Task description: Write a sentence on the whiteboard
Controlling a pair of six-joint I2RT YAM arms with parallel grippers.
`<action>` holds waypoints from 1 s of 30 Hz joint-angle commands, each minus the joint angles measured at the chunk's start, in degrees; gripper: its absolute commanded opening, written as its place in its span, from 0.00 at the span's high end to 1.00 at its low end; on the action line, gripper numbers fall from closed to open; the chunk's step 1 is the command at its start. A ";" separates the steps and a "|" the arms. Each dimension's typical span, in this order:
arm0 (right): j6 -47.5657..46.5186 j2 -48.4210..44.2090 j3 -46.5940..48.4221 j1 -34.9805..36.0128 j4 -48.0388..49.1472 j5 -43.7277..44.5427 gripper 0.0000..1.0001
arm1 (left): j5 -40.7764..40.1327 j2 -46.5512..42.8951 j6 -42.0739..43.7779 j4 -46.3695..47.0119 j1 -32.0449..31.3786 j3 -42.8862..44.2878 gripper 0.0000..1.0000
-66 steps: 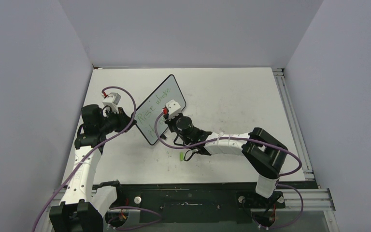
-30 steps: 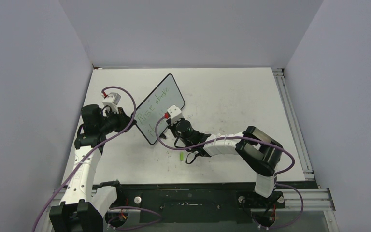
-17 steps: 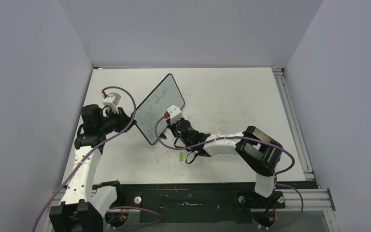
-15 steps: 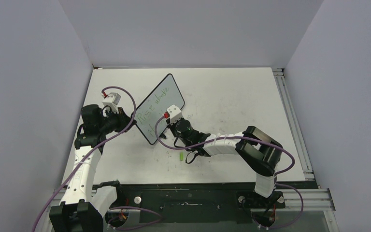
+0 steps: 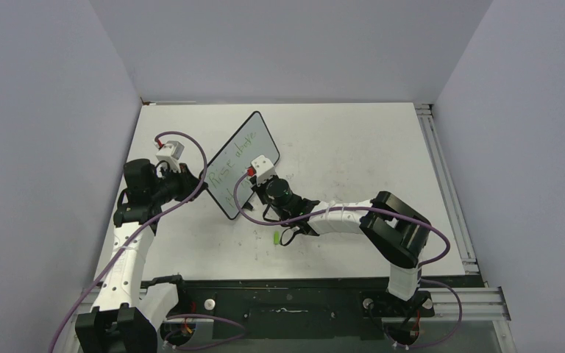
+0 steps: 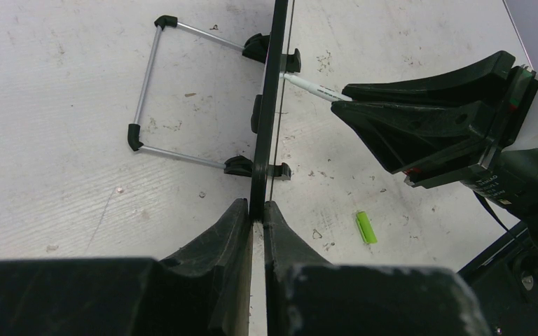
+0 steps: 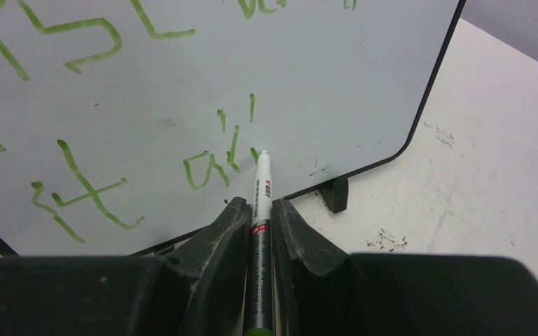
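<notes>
The whiteboard (image 5: 243, 165) stands upright on the counter (image 5: 353, 147), at 10 o'clock from its centre. The left fingers (image 6: 244, 213) pinch its edge; the right fingers (image 7: 240, 213) hold a marker (image 7: 261, 187), tip on the green sentence (image 5: 224, 171), second line

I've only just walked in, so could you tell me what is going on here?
The left gripper is clamped on the edge of the whiteboard, steadying it upright on the table. The right gripper holds a white marker with its tip against the board, partway through the second line of the green sentence. A green cap lies on the table.
</notes>
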 commanded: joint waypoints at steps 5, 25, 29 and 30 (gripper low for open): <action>-0.15 -3.30 3.91 0.29 4.28 -3.18 0.95 | 1.90 -0.51 -0.49 1.67 -0.28 2.28 1.00; -0.41 -4.41 4.51 0.91 5.18 -3.17 0.95 | 1.88 -0.51 -0.49 1.60 -0.30 2.27 1.00; -0.42 -4.78 4.07 0.97 4.94 -2.16 0.95 | 1.82 -0.51 -0.49 1.60 -0.27 2.29 1.00; -0.42 -5.19 3.69 1.04 4.89 -1.53 0.95 | 1.73 -0.58 -0.49 1.61 -0.26 2.24 1.00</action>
